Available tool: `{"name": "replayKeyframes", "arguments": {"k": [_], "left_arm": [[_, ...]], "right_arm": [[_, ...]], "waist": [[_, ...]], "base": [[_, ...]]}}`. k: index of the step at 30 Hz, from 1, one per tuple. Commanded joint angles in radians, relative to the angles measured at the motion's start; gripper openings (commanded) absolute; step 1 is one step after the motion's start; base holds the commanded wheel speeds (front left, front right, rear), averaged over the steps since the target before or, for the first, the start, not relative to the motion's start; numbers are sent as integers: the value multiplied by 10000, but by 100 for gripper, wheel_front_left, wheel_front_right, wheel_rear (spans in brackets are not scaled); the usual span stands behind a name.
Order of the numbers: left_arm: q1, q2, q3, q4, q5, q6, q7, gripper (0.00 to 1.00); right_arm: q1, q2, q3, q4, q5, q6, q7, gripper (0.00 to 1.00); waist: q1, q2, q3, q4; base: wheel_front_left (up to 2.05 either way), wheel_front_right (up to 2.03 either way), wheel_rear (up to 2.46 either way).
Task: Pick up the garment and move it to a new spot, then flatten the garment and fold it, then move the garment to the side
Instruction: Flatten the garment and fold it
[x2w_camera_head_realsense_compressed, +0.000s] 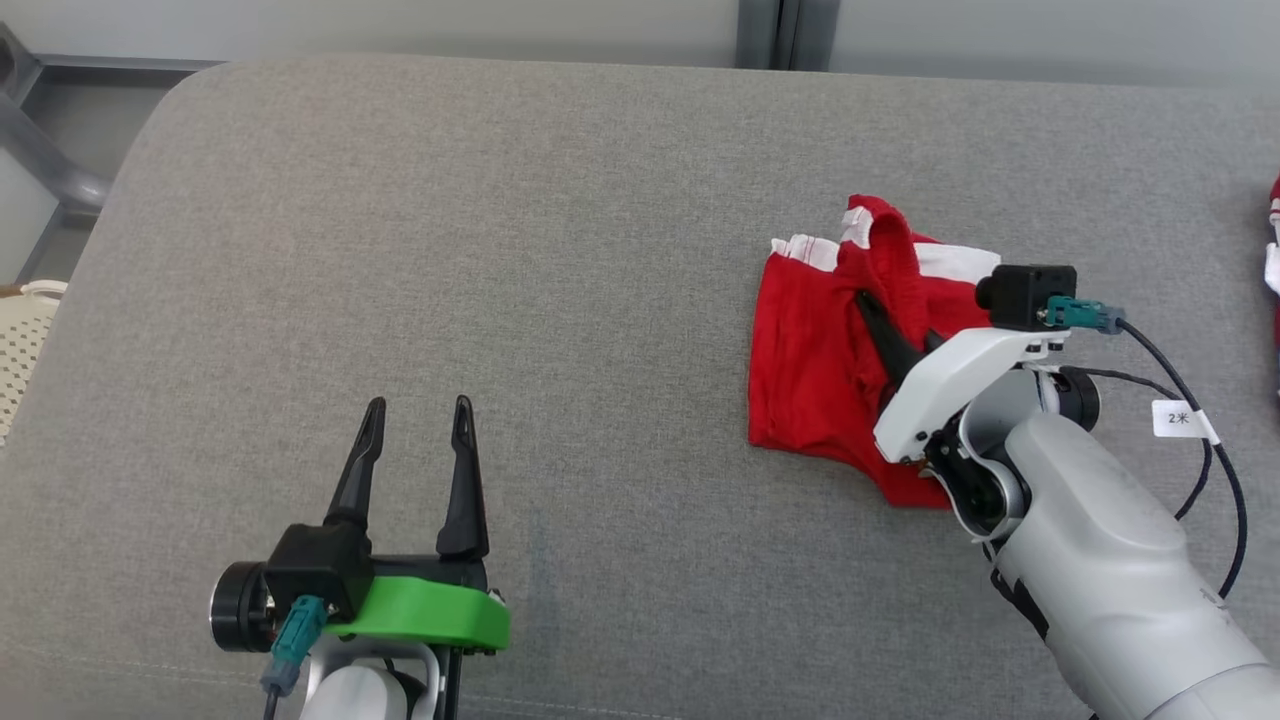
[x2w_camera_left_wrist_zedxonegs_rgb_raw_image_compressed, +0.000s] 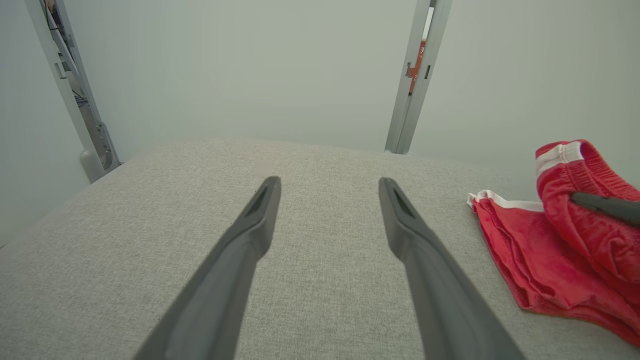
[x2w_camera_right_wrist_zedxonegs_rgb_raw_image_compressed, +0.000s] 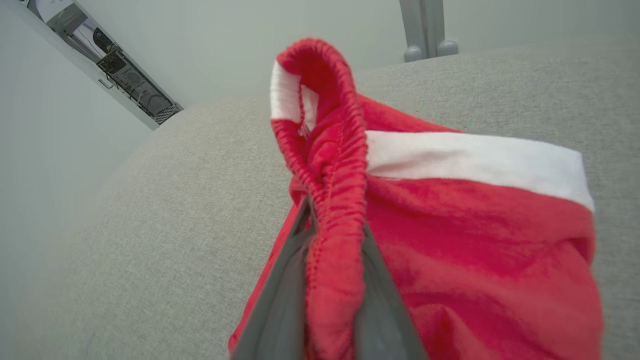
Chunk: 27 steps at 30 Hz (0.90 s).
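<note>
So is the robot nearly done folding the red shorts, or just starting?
Just starting. Nothing looks finished: the red shorts lie crumpled on the grey cushion. In hand: the right gripper is shut on the stretchy waistband, which stands up off the cushion. The left gripper is open, holding nothing. Left to do: moving the shorts, flattening, folding and putting them aside.

A garment (x2w_camera_head_realsense_compressed: 815, 360) lies on the right half of a padded surface (x2w_camera_head_realsense_compressed: 500, 200), its waistband fold raised between the fingers of the right gripper (x2w_camera_head_realsense_compressed: 895, 320), which reaches in from the near side. The left gripper (x2w_camera_head_realsense_compressed: 418, 425) sits well apart, near left.
</note>
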Motion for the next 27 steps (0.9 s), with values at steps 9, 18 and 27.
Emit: {"name": "replayKeyframes", "arguments": {"k": [9,18,27], "left_arm": [[23,14,141,64,29,103,0,100],[328,16,622,31,326,-79,1,100],[473,17,1148,-24,537,-224,1,100]], "right_arm": [[98,-396,-3,-140,-597,-11,-1175,100],[944,-1535,-780,-1680,-1163,-11,-1996,100],[2998,-1573,-2199,-4279,-1982,-11,-2037,100]], "waist": [[0,0,-137,-136],[0,0,-531,-897],[0,0,-751,-1502]], "base": [[0,0,0],[0,0,0],[0,0,0]]}}
